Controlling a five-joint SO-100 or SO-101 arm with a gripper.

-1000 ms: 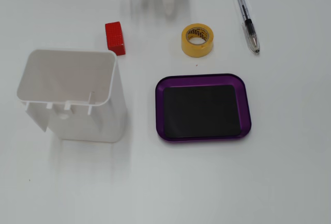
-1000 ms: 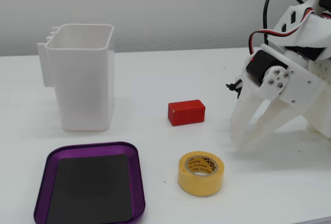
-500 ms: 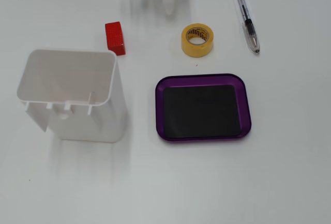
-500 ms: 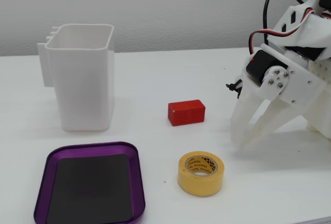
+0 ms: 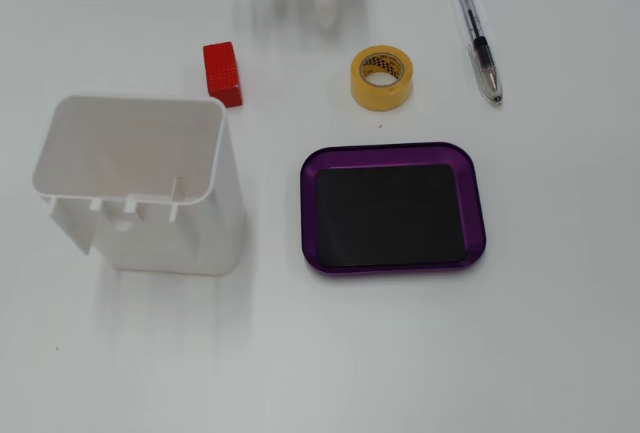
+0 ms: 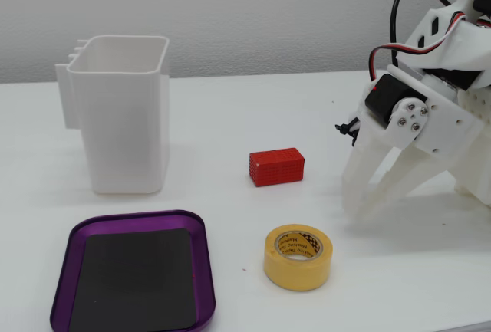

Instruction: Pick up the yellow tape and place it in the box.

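Observation:
The yellow tape (image 5: 381,78) (image 6: 298,256) lies flat on the white table with its brownish core facing up. The purple tray (image 5: 307,208) (image 6: 202,271) with a black floor is empty and sits close beside the tape, without touching it. My white gripper (image 6: 354,211) rests tip-down near the table at the right in a fixed view, to the right of and beyond the tape. Its two fingers meet at the tips and hold nothing. In the top-down fixed view only its tapered tip (image 5: 328,19) shows, at the top edge.
A tall white plastic container (image 5: 140,183) (image 6: 126,113) stands beside the tray. A small red block (image 5: 223,73) (image 6: 276,166) lies between the container and the gripper. A clear pen (image 5: 475,33) lies beyond the tape.

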